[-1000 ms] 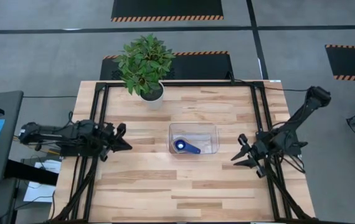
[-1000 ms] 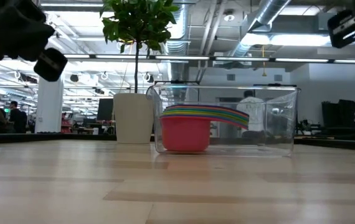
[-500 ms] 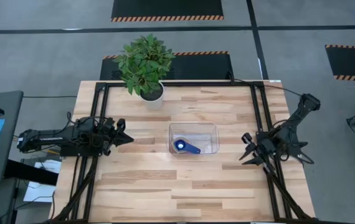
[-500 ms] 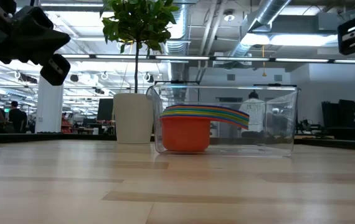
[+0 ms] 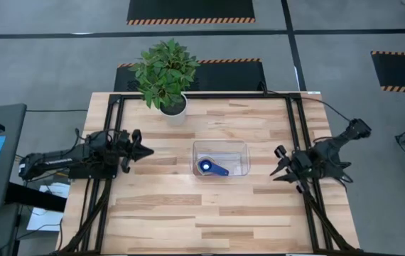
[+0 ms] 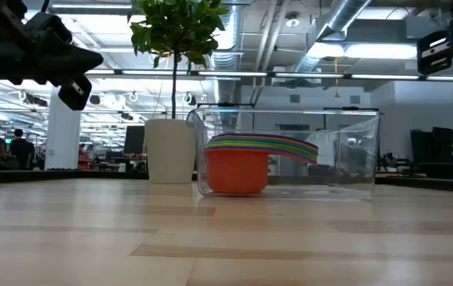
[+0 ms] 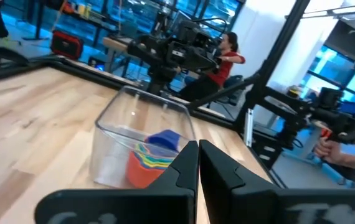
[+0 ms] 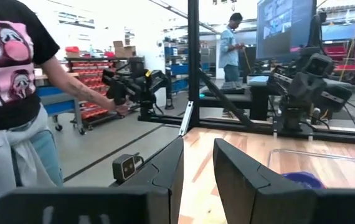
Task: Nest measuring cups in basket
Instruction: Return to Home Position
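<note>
Along the bottom of the low view runs the wooden table (image 6: 211,238), and no loose cup shows on it there or in the high view. Farther back, at frame centre, the basket (image 6: 354,159) sits flat on the boards. The measuring cups (image 6: 238,168) stand inside it toward its left end, seated one in another. An orange bowl forms the outside, thin coloured rims are banded above it, and the handles fan out to the right. From above, a blue cup tops the stack, its handle pointing to the lower right. The bands are too thin to count, so I cannot confirm that all seven are there.

Level with the basket in the high view, both arms are well clear of it. The left gripper (image 5: 144,151) is at centre left, and its wrist view shows the fingers pressed together on nothing. The right gripper (image 5: 279,166) is at centre right, its fingers apart and empty.

Behind the basket, to its left, stands a white plant pot (image 6: 169,151).

The nesting looks complete. What seems to remain is for the arms to pull back to rest.
</note>
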Action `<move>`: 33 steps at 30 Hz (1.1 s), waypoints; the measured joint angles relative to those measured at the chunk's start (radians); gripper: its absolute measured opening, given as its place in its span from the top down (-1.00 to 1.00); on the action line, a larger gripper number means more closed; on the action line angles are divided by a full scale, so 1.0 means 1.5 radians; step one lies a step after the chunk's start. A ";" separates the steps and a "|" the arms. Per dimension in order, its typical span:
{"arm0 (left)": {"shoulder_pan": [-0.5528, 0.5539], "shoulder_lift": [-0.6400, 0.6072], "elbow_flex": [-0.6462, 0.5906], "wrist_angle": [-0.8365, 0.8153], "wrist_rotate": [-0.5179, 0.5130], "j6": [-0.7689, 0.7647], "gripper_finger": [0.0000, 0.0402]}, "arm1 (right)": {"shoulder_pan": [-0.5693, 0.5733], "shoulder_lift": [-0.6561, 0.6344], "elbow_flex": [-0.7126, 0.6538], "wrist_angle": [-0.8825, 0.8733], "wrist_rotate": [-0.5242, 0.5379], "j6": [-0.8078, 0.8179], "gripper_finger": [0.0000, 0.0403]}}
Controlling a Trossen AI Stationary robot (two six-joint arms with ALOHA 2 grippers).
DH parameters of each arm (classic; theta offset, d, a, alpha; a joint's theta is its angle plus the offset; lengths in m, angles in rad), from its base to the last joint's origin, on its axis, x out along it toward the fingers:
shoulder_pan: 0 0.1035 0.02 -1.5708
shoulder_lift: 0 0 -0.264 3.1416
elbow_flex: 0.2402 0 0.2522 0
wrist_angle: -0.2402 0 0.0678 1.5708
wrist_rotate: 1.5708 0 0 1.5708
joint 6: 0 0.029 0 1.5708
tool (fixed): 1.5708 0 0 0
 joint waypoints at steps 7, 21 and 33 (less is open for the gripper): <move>0.036 0.000 -0.001 -0.001 0.004 0.023 1.00 | -0.143 0.000 0.000 -0.016 -0.121 0.043 0.45; 0.083 0.031 -0.001 -0.039 -0.046 0.070 1.00 | -0.303 0.001 0.000 -0.048 -0.201 0.130 0.45; 0.082 0.048 -0.001 -0.062 -0.209 -0.005 1.00 | -0.305 0.003 0.000 -0.068 -0.198 0.165 0.45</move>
